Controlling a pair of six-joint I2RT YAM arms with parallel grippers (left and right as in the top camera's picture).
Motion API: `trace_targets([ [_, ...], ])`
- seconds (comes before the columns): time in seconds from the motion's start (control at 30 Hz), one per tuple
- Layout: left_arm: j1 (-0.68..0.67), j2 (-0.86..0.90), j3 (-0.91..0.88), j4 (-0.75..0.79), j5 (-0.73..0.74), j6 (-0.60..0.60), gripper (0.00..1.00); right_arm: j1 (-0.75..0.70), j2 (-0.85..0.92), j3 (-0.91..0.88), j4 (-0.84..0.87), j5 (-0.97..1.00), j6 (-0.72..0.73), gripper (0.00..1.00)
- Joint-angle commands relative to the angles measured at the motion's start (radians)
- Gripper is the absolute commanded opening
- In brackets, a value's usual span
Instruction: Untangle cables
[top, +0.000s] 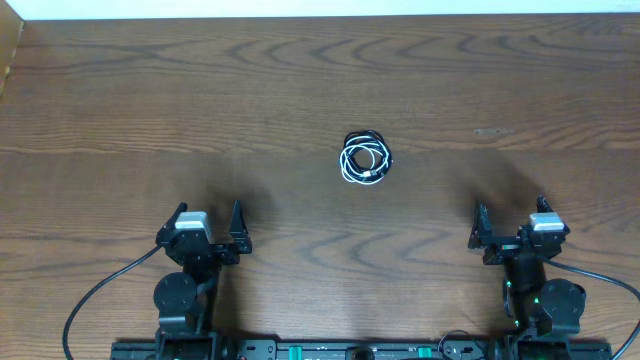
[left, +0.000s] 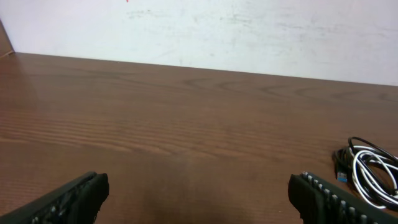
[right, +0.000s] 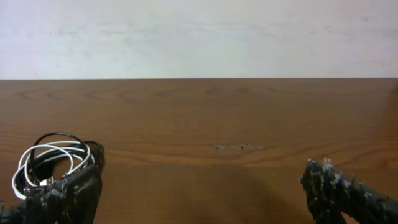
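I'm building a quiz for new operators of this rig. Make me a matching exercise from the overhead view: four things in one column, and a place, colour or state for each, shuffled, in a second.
Things:
1. cables
2. left gripper
3. right gripper
4. table

Descriptions:
A. near edge, picture's right side, jaws open, nothing held
B. white and black loops bundled together, mid-table
C. near edge, picture's left side, jaws open, nothing held
D. brown wood grain

Pairs: 1-B, 2-C, 3-A, 4-D
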Motion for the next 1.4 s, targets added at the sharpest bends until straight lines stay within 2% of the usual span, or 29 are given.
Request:
trace_targets([
  [0.0,0.003,0.001,-0.016,-0.037,0.002,0.006,0.98,0.005,-0.005,-0.002,-0.005,0.008,0.002,0.99],
  [0.67,0.003,0.001,-0.016,-0.035,0.018,0.002,0.98,0.005,-0.005,-0.002,-0.005,0.008,0.002,0.99],
  [0.8,0.003,0.001,-0.016,-0.034,0.048,-0.082,0.98,0.005,-0.005,-0.002,-0.005,0.008,0.002,0.99],
  [0.93,0.003,0.001,-0.016,-0.008,0.078,-0.323,0.98,0.005,-0.005,-0.002,-0.005,0.008,0.002,0.99],
  [1.0,0.003,0.001,-0.016,0.058,0.16,-0.391,0.98,0.005,-0.005,-0.002,-0.005,0.008,0.002,0.99],
  [1.13,0.003,0.001,0.002,0.221,0.285,-0.405,0.98,0.005,-0.005,-0.002,-0.005,0.008,0.002,0.99],
  [1.37,0.003,0.002,0.159,0.245,0.287,-0.436,0.98,0.005,-0.005,-0.002,-0.005,0.008,0.002,0.99],
])
